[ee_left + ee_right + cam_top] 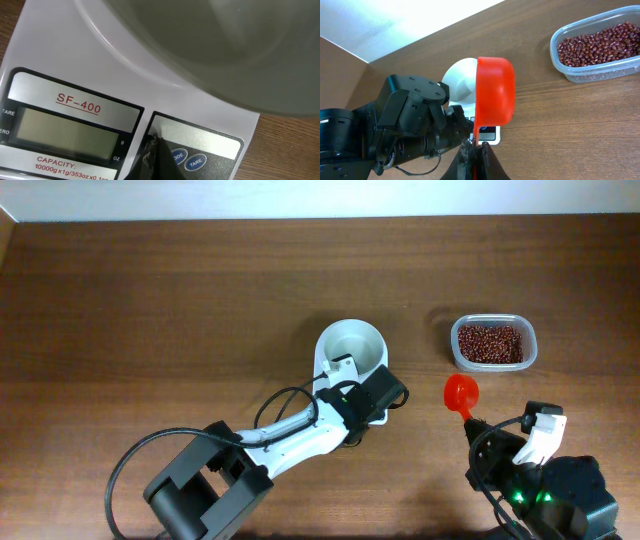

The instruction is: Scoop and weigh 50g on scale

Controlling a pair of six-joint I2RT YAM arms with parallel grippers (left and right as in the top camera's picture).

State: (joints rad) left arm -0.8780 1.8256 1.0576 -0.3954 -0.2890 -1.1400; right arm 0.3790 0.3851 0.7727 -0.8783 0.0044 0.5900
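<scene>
From overhead you see little of the scale (350, 345). The left arm (290, 438) lies over its body, and only the bowl (459, 80) shows clearly. On the left wrist camera the display (67, 132) is cut off at the left and bottom edges, and you cannot read any figure on it (the bowl above it is a blur).

The scale sits mid-table, left of the tub (493, 343). Its long axis runs near to far, with the bowl at the far end and the display and buttons (186, 159) at the near end, facing the robot.

The left gripper (157, 150) has its fingers together, tips at the left edge of the button panel; you cannot tell whether they press it.

The right gripper (476, 150) is clamped on the handle of the scoop (495, 90). The scoop is right of the scale and nearer than the tub (its hollow is turned away from the wrist camera).
</scene>
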